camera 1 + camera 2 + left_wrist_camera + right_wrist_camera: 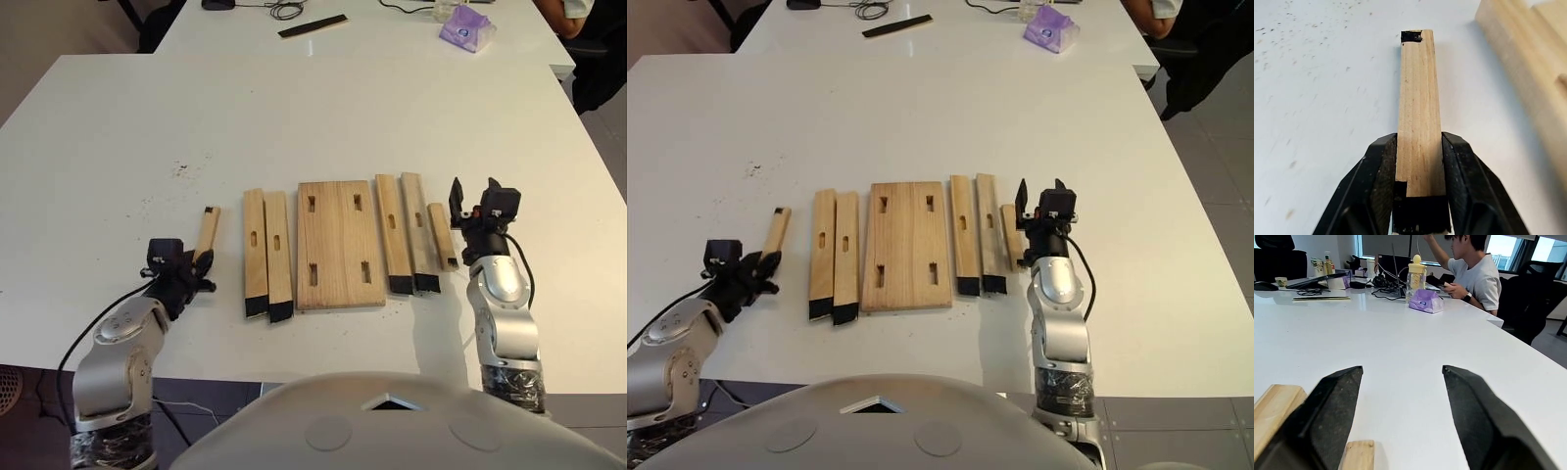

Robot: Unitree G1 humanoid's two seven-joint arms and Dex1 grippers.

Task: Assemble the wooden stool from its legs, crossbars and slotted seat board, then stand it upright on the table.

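Since all parts lie flat on table (118, 147), seat board (339, 244) mid-row btwn legs (266, 253), assembly looks unstarted. L gripper (1419, 140) is clamped on left crossbar (208, 230), prob. to lift it. R gripper (474, 189) is part open, empty, by right crossbar (441, 235).

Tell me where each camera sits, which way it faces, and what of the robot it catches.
Left eye view: on the head, facing forward and down at table, seat board, both arms.
Right eye view: beside it, same scene and arms.
Left wrist view: on the left wrist, facing along the short crossbar; the left jaws clamp its near end.
Right wrist view: on the right wrist, low over the table, facing the purple pack; the right jaws stand open.
Shared: both left views show that crossbar.
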